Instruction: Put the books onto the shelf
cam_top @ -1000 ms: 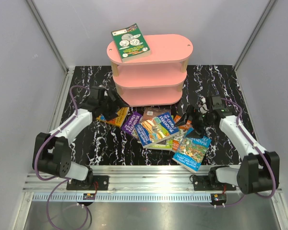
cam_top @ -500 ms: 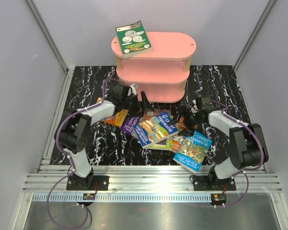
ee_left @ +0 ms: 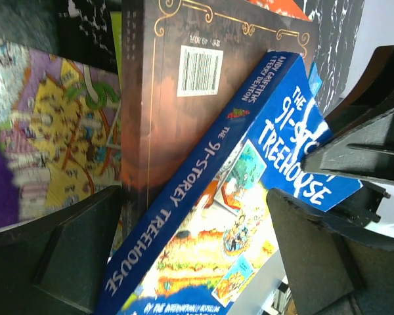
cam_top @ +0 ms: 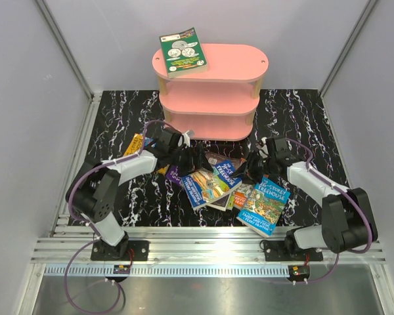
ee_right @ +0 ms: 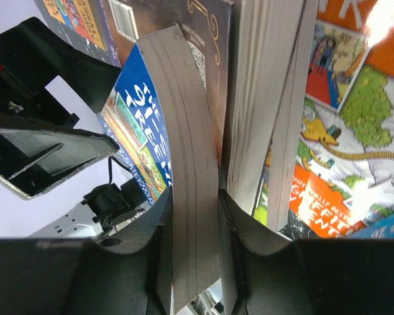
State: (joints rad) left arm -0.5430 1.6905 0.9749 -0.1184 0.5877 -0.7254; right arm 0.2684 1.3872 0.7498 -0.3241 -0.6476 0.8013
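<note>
**Right jaws:** closed on the page edge of the blue Treehouse book [ee_right: 192, 131], with one finger [ee_right: 148, 246] on the cover side and the other on the back. The page block bows between them. I judge this to be a pinch to tip the book up off the pile, not yet a carrying hold.

**Left jaws:** wide open and holding nothing, with one finger [ee_left: 72, 252] on each side of the same book's spine end. I cannot tell whether either finger touches it. My reading is that they stand there to brace or take the spine side while the right jaws lift the opposite edge.

**Book:** it is tilted, leaning across a brown-backed book [ee_left: 161, 111], in the heap of books [cam_top: 262, 205] on the bench [cam_top: 118, 118]. The heap is just in front of the shelf [cam_top: 210, 88], between my two arms. One green book [cam_top: 182, 52] lies flat on the top board, overhanging its back edge. The others I can see are down on the bench.

**Views:**
- Right wrist view: the only one that shows the clamp and the bowed pages.
- Left wrist view: gives the spine lettering, the barcode on the brown book and my open fingers.
- Top view: hides both grips behind my wrists, but it alone shows the shelf, the green book and how near the heap is to the shelf.
</note>
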